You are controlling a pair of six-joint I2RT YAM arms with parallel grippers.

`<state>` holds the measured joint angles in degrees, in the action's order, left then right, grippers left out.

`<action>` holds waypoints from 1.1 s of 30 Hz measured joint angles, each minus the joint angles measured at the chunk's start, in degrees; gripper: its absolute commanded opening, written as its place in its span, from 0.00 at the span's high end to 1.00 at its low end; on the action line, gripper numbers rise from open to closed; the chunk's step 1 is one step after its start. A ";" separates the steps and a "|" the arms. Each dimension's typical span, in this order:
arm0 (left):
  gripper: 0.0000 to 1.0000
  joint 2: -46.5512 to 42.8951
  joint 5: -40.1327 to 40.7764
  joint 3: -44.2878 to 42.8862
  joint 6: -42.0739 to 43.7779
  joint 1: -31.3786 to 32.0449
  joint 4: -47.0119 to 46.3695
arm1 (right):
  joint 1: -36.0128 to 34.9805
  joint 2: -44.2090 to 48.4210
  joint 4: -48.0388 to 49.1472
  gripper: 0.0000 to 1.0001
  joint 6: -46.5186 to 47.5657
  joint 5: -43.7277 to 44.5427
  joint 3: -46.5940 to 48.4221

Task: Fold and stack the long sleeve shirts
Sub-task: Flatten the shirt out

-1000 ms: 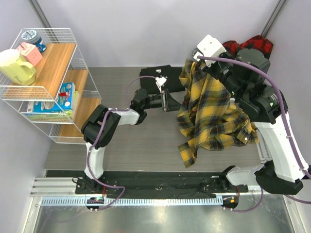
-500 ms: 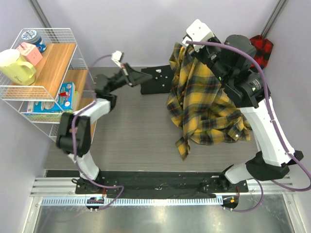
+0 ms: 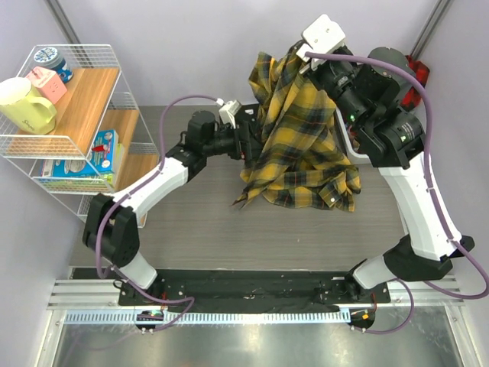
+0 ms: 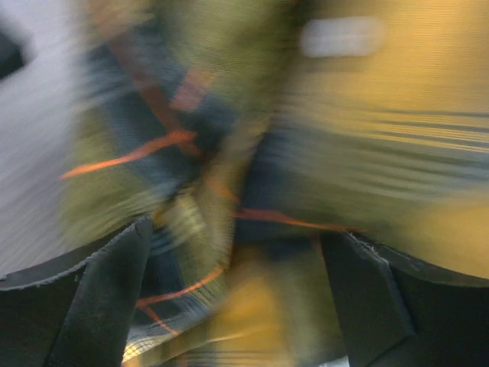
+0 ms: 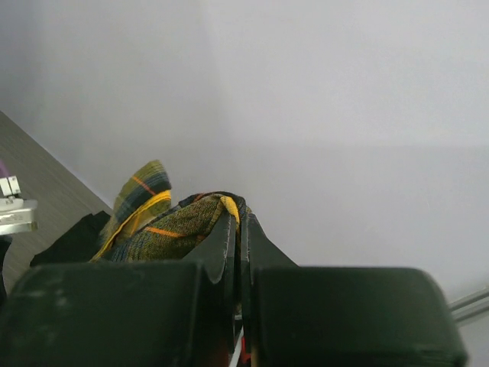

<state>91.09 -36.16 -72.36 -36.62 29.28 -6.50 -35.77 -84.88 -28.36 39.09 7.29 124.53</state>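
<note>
The yellow-and-black plaid long sleeve shirt (image 3: 302, 138) hangs bunched above the table's back middle. My right gripper (image 3: 295, 55) is shut on a fold at its top; in the right wrist view its fingertips (image 5: 238, 222) pinch yellow plaid cloth (image 5: 164, 225). My left gripper (image 3: 249, 142) reaches in at the shirt's left edge. In the blurred left wrist view its fingers (image 4: 107, 298) stand wide apart, open, with plaid cloth (image 4: 252, 306) between them. A black shirt (image 5: 72, 241) lies on the table behind, mostly hidden. A red-and-black plaid shirt (image 3: 417, 70) peeks out behind the right arm.
A wire rack (image 3: 114, 84) with wooden shelves stands at the left, holding a pale mug (image 3: 23, 103), a pink box and packets. The grey table top (image 3: 214, 222) lies in front of the hanging shirt. Walls close in behind.
The right arm has carried the hanging shirt leftward and higher. The left arm swung from the back left over to the shirt's left edge, its jaws now wide apart.
</note>
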 measured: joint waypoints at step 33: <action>1.00 -8.07 -5.03 -27.39 15.91 -22.88 13.77 | 7.13 -16.55 18.29 0.99 0.09 -2.54 14.27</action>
<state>83.02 -41.19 -99.74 -20.71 6.39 7.27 -28.64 -101.43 -10.07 39.18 4.75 138.80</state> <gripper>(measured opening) 0.005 0.038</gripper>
